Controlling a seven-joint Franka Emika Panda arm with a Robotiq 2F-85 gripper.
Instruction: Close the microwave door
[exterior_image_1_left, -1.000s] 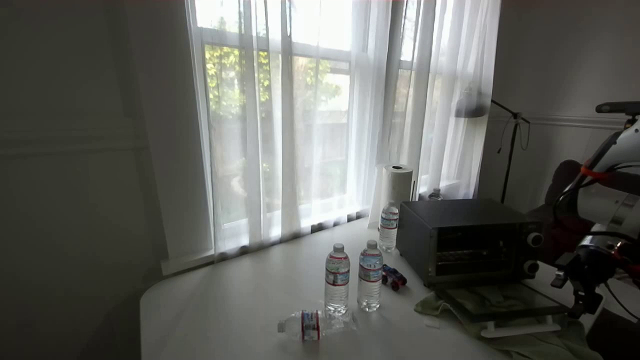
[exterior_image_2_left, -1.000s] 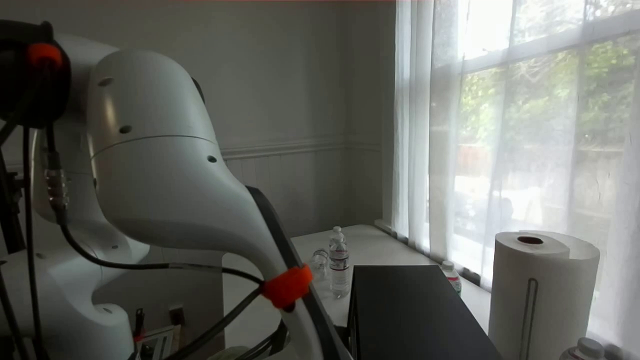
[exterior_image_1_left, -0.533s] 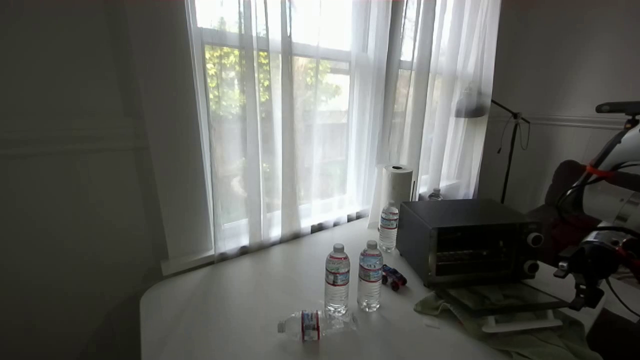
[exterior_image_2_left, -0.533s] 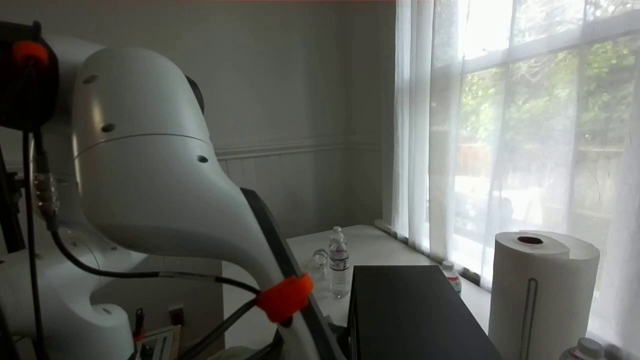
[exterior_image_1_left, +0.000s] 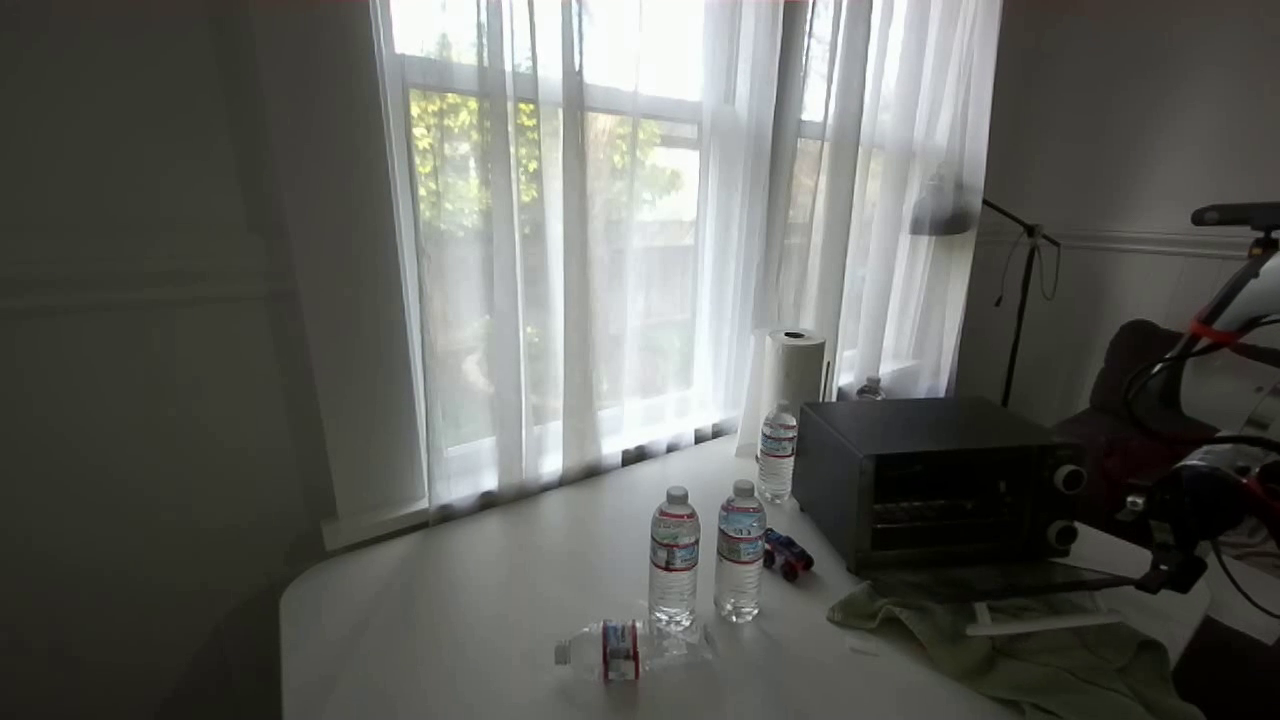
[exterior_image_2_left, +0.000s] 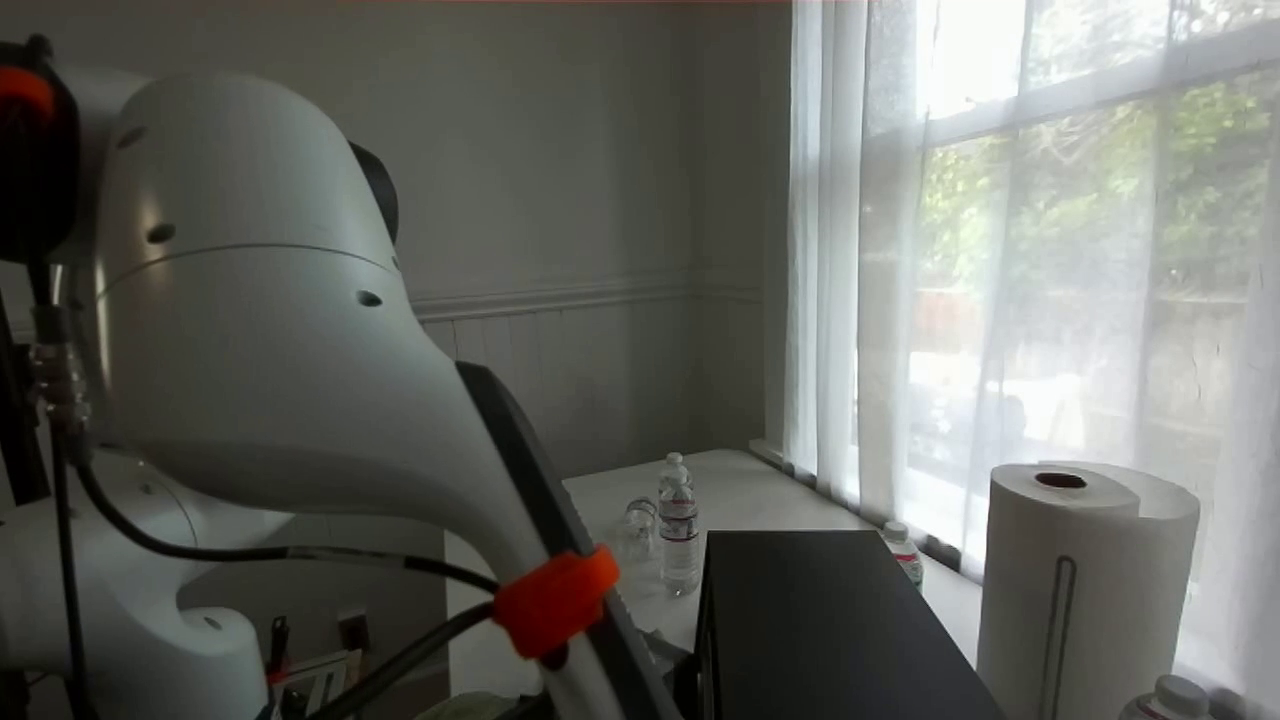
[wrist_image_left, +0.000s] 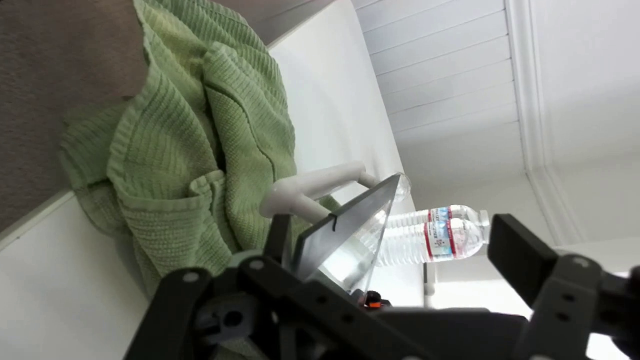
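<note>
Beside curtained windows (exterior_image_1_left: 600, 250), a bench (exterior_image_1_left: 480, 620) holds the microwave (exterior_image_1_left: 925, 430), its door (exterior_image_1_left: 1000, 580) lowered in front; the tool (wrist_image_left: 395, 230) — spread wide, gripping nothing — meets the door's corner, apparently to lift it; next, sweep upward.

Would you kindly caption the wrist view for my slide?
Open gripper at the open microwave door; green towel and water bottles nearby.

Orange-strapped white arm (exterior_image_2_left: 270, 370); black pincer (wrist_image_left: 397, 245)
</note>
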